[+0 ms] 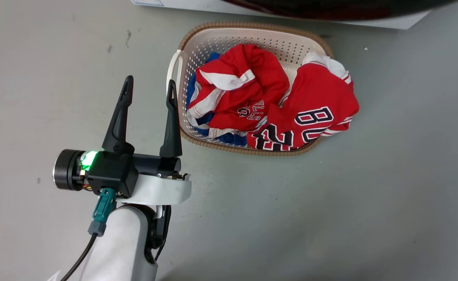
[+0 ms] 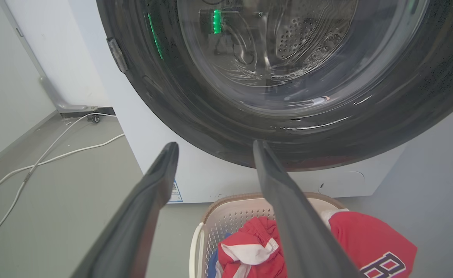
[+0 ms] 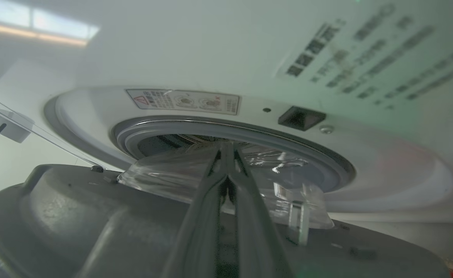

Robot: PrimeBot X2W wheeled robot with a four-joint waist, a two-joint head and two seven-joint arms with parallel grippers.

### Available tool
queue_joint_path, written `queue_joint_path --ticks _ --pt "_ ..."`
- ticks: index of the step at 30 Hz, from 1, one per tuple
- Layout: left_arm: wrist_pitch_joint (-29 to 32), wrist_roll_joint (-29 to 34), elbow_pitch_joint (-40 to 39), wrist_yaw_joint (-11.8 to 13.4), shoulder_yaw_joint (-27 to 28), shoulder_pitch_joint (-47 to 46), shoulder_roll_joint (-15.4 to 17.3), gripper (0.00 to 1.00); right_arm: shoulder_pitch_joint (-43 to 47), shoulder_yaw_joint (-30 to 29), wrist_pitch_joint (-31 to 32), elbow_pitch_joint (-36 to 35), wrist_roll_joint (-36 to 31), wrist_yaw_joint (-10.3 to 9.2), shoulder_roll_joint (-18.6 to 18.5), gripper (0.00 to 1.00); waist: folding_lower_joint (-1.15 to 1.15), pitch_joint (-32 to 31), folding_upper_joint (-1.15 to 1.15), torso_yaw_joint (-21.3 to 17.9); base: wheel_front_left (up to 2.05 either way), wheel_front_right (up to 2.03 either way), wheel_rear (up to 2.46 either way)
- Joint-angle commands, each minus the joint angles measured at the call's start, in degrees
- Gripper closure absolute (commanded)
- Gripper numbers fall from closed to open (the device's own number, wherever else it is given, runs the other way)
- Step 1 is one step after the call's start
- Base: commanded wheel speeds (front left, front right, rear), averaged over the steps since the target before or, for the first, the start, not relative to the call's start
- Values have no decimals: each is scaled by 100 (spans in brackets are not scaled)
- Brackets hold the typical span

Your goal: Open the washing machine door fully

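Note:
The washing machine door (image 2: 211, 116) is a wide glossy black disc with a clear glass centre, seen face-on in the left wrist view. Its dark lower edge (image 1: 330, 9) shows at the top of the head view. My left gripper (image 1: 150, 82) is open and holds nothing, well above the floor, at about the height of the door's lower rim. Its fingers (image 2: 215, 146) point at the door's bottom rim. In the right wrist view the door's grey inner side (image 3: 75, 216) stands ajar from the machine front. My right gripper (image 3: 226, 148) is shut in that gap, tips beside the glass bowl (image 3: 280, 200).
A beige laundry basket (image 1: 252, 25) with red jerseys (image 1: 314, 113) sits on the floor right in front of the machine, under the door. White cables (image 2: 56, 156) trail over the floor by the wall at the machine's side. The grey rubber ring (image 3: 211, 129) and a latch slot (image 3: 301, 117) face the door.

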Motion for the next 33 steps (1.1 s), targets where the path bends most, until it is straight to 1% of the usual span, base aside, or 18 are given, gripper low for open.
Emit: queue_joint_path --ticks 1,4,8,11,15,22,23,33 --pt "-15 -8 10 28 24 -38 -7 0 209 115 149 -66 16 2 80 100 -1 -69 0 -30 0 0 0" --pt "-15 20 17 33 72 42 -7 0 429 149 310 -224 61 2 53 100 -1 -181 0 -105 0 0 0" --pt "-15 44 43 -22 118 100 -7 0 779 234 518 -469 94 2 44 100 -1 -332 0 -214 0 0 0" --pt "-16 70 58 -59 139 123 -7 0 1091 309 621 -713 98 2 79 100 -1 -438 0 -280 0 0 0" --pt "-16 96 90 -65 193 216 -7 0 1535 483 786 -1062 111 2 218 100 -1 -568 0 -383 0 0 0" --pt "-15 108 147 -113 202 326 -7 0 2315 799 1154 -1803 163 2 309 100 -1 -816 0 -376 0 0 0" --pt "-15 108 147 -113 202 326 -7 0 2315 799 1154 -1803 163 2 309 100 -1 -816 0 -376 0 0 0" --pt "-15 158 195 -178 312 588 -7 0 3568 1209 1496 -3042 352 3 517 100 -1 -1227 0 -365 0 0 0"
